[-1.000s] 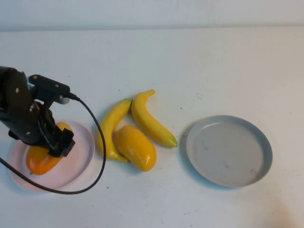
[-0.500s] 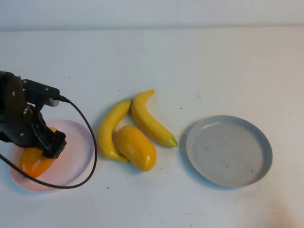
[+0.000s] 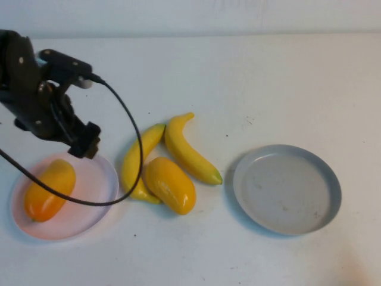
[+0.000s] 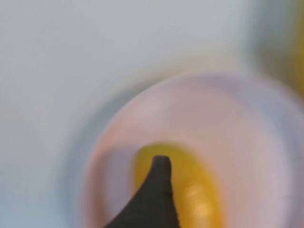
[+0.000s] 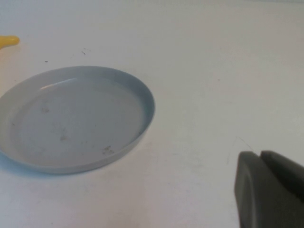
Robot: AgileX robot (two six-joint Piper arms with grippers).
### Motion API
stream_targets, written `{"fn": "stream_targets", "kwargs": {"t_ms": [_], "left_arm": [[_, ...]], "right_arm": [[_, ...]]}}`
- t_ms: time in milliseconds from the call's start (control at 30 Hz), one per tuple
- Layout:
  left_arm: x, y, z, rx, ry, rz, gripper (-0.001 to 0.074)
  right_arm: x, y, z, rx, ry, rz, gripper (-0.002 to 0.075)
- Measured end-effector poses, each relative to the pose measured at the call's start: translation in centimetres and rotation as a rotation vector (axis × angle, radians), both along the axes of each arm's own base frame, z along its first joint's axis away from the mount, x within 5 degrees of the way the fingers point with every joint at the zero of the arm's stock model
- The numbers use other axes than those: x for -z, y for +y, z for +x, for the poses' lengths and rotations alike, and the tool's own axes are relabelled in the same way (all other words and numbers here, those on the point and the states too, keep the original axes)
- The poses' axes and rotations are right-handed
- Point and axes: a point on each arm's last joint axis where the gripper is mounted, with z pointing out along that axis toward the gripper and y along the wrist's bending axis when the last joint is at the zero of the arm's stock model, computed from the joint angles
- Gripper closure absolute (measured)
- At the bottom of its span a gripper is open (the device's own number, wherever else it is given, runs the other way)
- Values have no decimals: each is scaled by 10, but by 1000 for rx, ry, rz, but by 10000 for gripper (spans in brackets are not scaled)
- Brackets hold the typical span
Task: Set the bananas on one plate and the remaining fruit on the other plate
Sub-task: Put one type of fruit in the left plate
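A plain white bench (image 3: 250, 77) is carrying everything here, under a pale back wall. On the robot's left side the pale pink plate (image 3: 98, 199) is holding one mango-like fruit (image 3: 49, 189), lying free on the dish. The left claw (image 3: 85, 145) is hanging above the plate's far rim, clear of that fruit and holding nothing; whether its fingers are spread or pressed together cannot be told. The second mango-like fruit (image 3: 170, 184) is lying on the bench between the plates, touching the left banana (image 3: 138, 161), with the right banana (image 3: 188, 150) just beside it. The grey-blue plate (image 3: 324, 179) is sitting empty on the robot's right.

The step in hand is probably fetching that second fruit. To do it well, the left claw should be coming down across the fruit's plump middle, from the side away from the bananas, so the glossy skin is not slipping and the neighbouring banana is not getting nudged.

The left wrist view is looking straight down into the pink plate, one dark finger (image 4: 154, 199) crossing the fruit, showing it well inside the rim. The right wrist view is showing the right claw (image 5: 268, 192), absent from the high view, parked well above the bench near the grey plate, its fingers looking pressed together with only a thin seam between them, plus scuffs on the plate's floor and a banana tip (image 5: 8, 41).
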Motion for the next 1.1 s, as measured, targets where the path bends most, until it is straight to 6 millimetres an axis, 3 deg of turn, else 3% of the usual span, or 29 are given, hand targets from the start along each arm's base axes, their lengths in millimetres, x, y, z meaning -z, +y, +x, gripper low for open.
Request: {"fn": "stream_targets", "kwargs": {"t_ms": [100,200,333,433,800,1100], "left_arm": [[-6,-34,-7,181,-4,-66,76],[-6,-64,-16,235,19,-158,85],[3,-89,-23,-1,107,-282,88],[13,-100,-25,-156,174,-322,90],[41,-141,-31,-247,222,-357,90],[50,-140,-24,-273,183,-320,90]], "right_arm": [[0,0,0,0,0,0,743],[0,0,0,0,0,0,743],[0,0,0,0,0,0,743],[0,0,0,0,0,0,743],[0,0,0,0,0,0,743],[0,0,0,0,0,0,743]]}}
